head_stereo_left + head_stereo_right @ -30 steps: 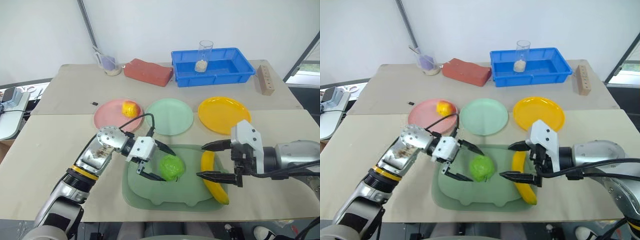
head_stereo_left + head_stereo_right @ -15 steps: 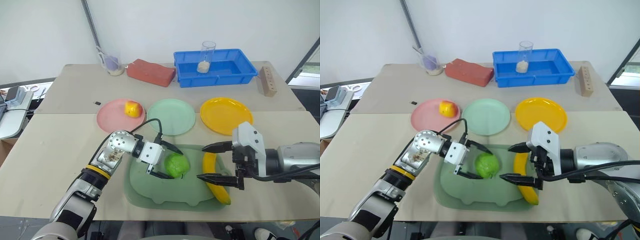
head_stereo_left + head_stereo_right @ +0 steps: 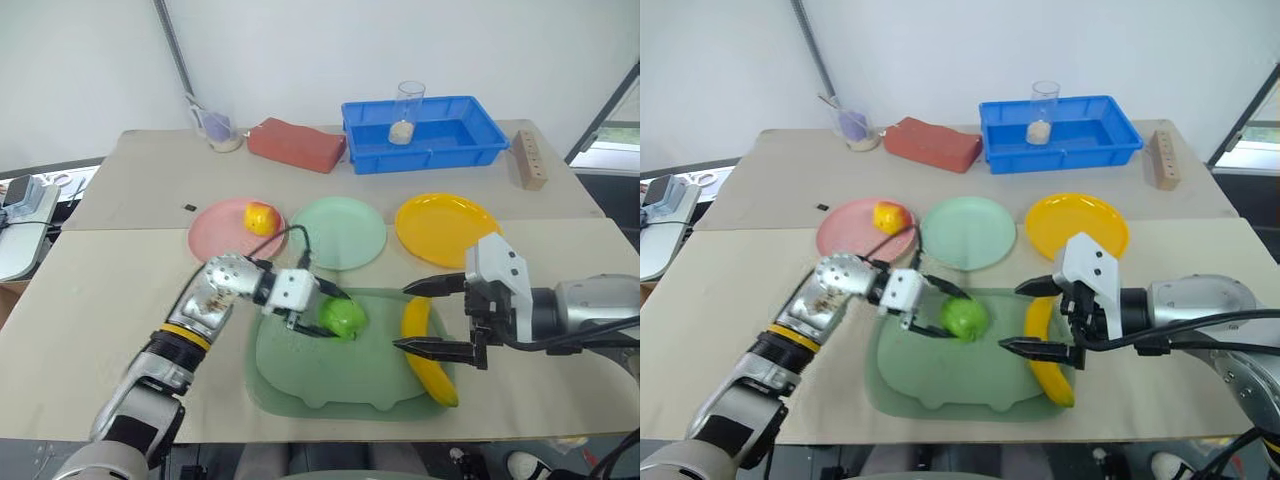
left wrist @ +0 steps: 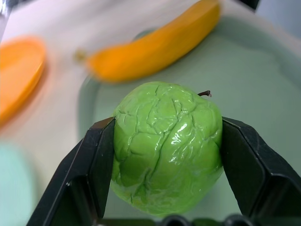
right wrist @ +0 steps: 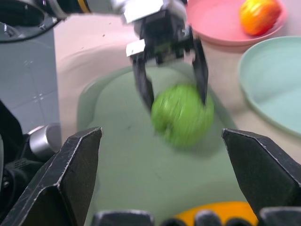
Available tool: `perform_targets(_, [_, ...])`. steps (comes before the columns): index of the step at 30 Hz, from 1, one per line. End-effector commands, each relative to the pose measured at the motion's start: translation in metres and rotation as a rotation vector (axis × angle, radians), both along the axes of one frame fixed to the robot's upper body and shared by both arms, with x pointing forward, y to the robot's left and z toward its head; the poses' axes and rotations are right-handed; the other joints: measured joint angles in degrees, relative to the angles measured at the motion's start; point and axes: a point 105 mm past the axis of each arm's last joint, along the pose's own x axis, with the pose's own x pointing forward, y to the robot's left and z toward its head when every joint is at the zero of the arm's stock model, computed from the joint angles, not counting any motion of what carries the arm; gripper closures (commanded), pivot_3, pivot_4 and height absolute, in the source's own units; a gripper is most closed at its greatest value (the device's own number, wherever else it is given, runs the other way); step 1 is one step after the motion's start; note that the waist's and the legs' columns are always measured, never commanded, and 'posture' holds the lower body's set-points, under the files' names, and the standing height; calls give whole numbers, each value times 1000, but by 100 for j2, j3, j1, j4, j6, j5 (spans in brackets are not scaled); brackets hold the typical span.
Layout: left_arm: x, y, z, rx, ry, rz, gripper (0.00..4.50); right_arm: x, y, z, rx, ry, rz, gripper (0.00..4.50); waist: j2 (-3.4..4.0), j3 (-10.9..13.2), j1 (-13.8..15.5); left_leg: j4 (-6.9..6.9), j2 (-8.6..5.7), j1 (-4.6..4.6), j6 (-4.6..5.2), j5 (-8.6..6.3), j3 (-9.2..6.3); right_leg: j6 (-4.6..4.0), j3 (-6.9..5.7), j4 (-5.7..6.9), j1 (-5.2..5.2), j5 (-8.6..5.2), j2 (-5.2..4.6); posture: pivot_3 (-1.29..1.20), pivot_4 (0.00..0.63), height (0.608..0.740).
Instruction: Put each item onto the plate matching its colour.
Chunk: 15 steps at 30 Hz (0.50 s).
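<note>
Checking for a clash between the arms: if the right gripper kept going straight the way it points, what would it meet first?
Probably the green apple, held by the left gripper above the green tray; it sits centred between the right gripper's open fingers, though depth is unclear.

Green apple (image 3: 343, 316): wrinkled, bright green, clamped between the left hand's (image 3: 322, 312) 2 black fingers over the green tray (image 3: 300, 385); can't tell if it touches the tray. Banana (image 3: 424, 355): long, curved, yellow, lying flat along the tray's right edge. Red-and-yellow apple (image 3: 260, 216): small, sitting on the pink plate (image 3: 215, 237). 3 plates in a row on the desk: pink on the left, mint green (image 3: 338, 233) in the middle, orange-yellow (image 3: 447, 229) on the right.
</note>
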Motion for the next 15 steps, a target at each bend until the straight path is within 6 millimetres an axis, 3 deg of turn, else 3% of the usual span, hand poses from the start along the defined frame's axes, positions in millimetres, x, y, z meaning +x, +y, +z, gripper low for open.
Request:
perform_targets(1, [30, 19, 38, -81, 5, 143, 1621, 7, 2, 14, 33, -53, -6, 0, 1, 0, -9, -2, 0, 0, 0, 0, 0, 0, -1, -2, 0, 0, 0, 0, 150, 740])
perform_targets(7, [84, 7, 63, -267, -26, 397, 1621, 41, 5, 32, 97, -162, -119, 0, 1, 0, 31, 2, -4, -14, 6, 4, 1, 12, -2, -25, 6, 6, -2, 0, 150, 740])
perform_targets(15, [110, -17, 34, -262, -27, 564, 1621, 78, 6, 44, 98, -257, -293, 0, 4, -2, 53, -10, -4, -21, 44, 28, -12, 64, 5, -17, -1, 35, 13, 0, 150, 740])
